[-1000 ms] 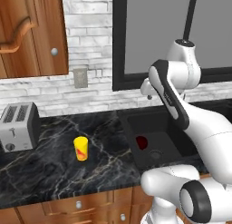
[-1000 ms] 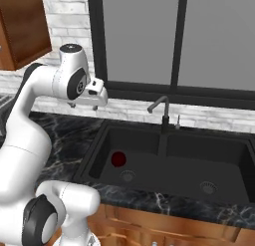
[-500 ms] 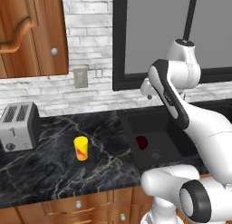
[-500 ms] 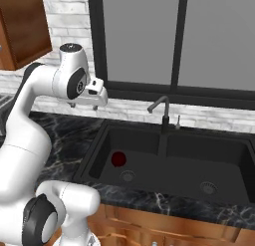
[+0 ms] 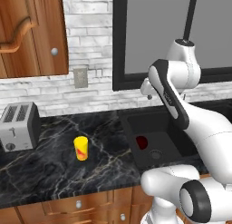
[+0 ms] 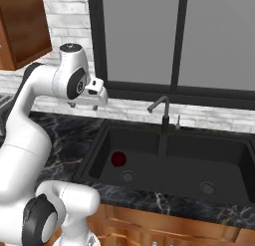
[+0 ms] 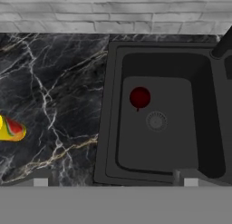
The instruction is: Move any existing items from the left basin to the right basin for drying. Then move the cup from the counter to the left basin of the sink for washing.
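A small dark red object (image 5: pixel 142 142) (image 6: pixel 118 159) (image 7: pixel 139 96) lies on the floor of the left basin (image 5: pixel 163 128) (image 6: pixel 149 145) (image 7: pixel 172 146), just beside its round drain. The right basin (image 6: pixel 219 160) holds nothing but its drain. A yellow cup (image 5: pixel 81 148) with a red mark stands on the black marble counter (image 5: pixel 50 168), left of the sink; its lower part shows at the hand view's left edge (image 7: pixel 10 129). My gripper (image 5: pixel 148 95) (image 6: pixel 84 106) (image 7: pixel 113 180) hangs high above the sink's left rim, open and holding nothing.
A tall thin black faucet (image 6: pixel 162 113) rises behind the divider between the basins. A silver toaster (image 5: pixel 18 126) stands at the counter's far left. Wooden wall cabinets (image 5: pixel 27 32) hang above it, and a dark window (image 6: pixel 174 36) sits behind the sink.
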Tool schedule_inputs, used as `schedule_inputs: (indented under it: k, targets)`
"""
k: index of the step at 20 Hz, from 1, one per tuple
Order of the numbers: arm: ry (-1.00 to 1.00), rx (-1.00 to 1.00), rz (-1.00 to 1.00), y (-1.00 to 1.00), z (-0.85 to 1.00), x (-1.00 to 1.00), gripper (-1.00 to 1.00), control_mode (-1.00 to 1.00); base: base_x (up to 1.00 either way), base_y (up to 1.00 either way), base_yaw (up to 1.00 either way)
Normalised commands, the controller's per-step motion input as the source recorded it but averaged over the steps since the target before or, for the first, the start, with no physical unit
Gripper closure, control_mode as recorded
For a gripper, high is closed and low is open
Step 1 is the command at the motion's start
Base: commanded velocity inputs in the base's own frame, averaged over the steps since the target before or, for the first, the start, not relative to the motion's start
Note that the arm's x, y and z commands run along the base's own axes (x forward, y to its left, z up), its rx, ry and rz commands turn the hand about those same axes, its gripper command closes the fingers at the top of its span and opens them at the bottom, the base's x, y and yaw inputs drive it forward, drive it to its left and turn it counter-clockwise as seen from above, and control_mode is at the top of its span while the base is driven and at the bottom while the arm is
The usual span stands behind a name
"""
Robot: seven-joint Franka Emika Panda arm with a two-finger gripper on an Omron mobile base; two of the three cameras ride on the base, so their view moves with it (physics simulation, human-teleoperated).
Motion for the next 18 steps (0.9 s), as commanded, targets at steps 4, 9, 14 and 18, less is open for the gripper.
schedule_inputs:
  k: [4, 9, 14, 18]
  targets:
    - [0.0, 0.0, -0.01, -0.08, -0.02, -0.05, -1.0, -1.0, 0.0, 0.0, 0.0]
    - [0.0, 0.04, -0.03, -0.26, -0.06, -0.19, -1.0, -1.0, 0.0, 0.0, 0.0]
    - [0.0, 0.04, -0.05, -0.34, -0.2, -0.38, -1.0, -1.0, 0.0, 0.0, 0.0]
    - [0.0, 0.0, -0.05, -0.18, -0.31, -0.3, -1.0, -1.0, 0.0, 0.0, 0.0]
